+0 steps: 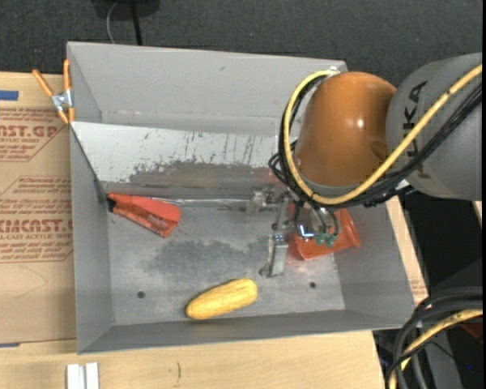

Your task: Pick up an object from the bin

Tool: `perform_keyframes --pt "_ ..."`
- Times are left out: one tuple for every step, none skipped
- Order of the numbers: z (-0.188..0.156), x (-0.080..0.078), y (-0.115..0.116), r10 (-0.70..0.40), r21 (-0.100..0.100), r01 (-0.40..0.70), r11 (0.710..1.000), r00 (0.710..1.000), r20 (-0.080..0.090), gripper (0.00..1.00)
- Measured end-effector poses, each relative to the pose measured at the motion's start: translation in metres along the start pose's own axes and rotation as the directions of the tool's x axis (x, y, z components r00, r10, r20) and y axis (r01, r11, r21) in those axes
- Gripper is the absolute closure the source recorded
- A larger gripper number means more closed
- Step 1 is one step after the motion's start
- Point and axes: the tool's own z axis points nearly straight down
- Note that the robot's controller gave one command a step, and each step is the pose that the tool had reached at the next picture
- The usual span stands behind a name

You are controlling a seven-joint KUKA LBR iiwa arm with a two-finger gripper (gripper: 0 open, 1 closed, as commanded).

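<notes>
- Your arm (437, 128) comes in from the right, and its orange wrist cover (344, 128) hangs up and to the right of the yellow corn cob (221, 298).
- The gripper (273, 259) points down, low over the floor of the bin (186, 79) and just up-right of the cob. You cannot tell how wide it stands.
- A red-orange block (342, 235) lies just beside the gripper, farther right of the cob and partly under the wrist.
- A flat red packet (146, 211) lies up-left of the cob, well apart.

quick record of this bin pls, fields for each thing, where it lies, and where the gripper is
bin: grey metal
yellow thing: corn-cob shape, front middle of floor
red packet: flat, left side, near back wall
orange-red thing: right side, partly hidden
gripper: low over bare floor, just left of orange-red thing
held: nothing visible
</notes>
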Motion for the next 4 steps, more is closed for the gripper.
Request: perform_keyframes --pt "-0.004 -0.002 0.0 0.001 -0.001 -0.001 1.0 1.0 0.008 0.0" --pt "0.037 0.01 -0.01 -0.076 0.0 0.076 0.997 0.997 0.01 0.0" --pt "0.089 0.02 -0.013 -0.095 0.0 0.095 0.995 0.995 0.012 0.0" --pt "0.122 0.025 0.007 -0.211 0.001 0.211 0.978 0.978 0.004 0.0"
